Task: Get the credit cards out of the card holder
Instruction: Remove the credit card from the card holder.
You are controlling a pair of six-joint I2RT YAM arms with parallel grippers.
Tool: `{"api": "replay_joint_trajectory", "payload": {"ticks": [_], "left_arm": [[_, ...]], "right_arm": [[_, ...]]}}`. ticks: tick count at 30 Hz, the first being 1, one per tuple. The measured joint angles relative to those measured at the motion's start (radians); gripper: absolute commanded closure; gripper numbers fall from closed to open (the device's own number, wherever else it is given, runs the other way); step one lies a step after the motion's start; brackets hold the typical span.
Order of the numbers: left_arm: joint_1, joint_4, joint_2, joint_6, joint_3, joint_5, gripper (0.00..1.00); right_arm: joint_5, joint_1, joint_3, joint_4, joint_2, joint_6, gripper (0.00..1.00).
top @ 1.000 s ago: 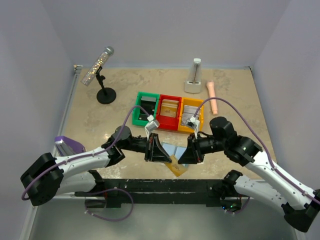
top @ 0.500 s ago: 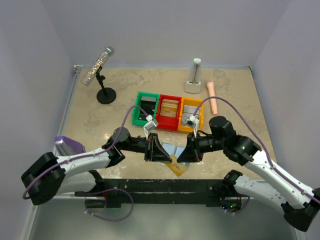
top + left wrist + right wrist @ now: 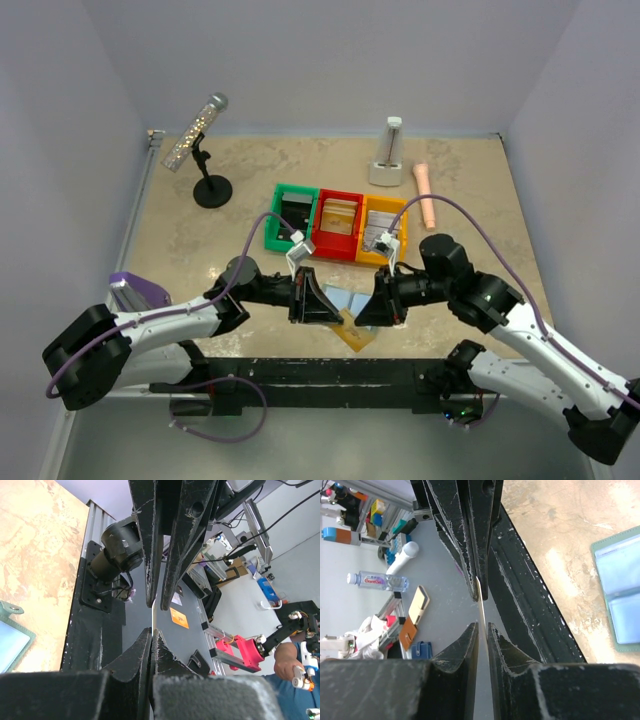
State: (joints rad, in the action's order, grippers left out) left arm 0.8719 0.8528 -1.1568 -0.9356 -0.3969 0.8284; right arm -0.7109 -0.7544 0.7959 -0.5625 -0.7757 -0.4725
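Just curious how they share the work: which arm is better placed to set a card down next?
Right, probably. The right gripper is still slightly open around a card, seen edge-on in its wrist view. The left gripper is shut on the same card, ready to hand it over.

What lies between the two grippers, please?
A gold credit card lies between the left gripper, which holds it, and the right gripper, which is still slightly open around it; the top view shows the card.
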Motion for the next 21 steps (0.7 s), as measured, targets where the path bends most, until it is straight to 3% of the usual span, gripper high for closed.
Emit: {"api": "replay_joint_trajectory", "payload": {"ticks": [8,11,15,16,19,21], "left_arm": [[0.0,0.0,-0.001,0.0,0.001,-0.001,1.0],[0.0,0.0,-0.001,-0.001,0.002,0.0,1.0],[0.0,0.0,-0.001,-0.004,0.002,0.0,0.99],[0.0,0.0,-0.001,-0.005,0.002,0.0,0.88],[0.0,-0.001,0.0,-0.002,0.002,-0.003,0.41],[-0.005,-0.016,0.006,0.006,0.002,-0.011,0.28]], "right_arm": [[0.013,0.0,-0.002,-0.001,0.011,0.001,0.88],[0.013,0.0,-0.003,-0.001,0.011,0.001,0.99],[0.013,0.0,-0.003,-0.003,0.011,0.002,1.0],[0.013,0.0,-0.004,-0.003,0.011,0.002,1.0],[0.012,0.0,-0.004,-0.004,0.011,0.002,1.0],[0.013,0.0,-0.003,-0.007,0.011,0.002,1.0]]}}
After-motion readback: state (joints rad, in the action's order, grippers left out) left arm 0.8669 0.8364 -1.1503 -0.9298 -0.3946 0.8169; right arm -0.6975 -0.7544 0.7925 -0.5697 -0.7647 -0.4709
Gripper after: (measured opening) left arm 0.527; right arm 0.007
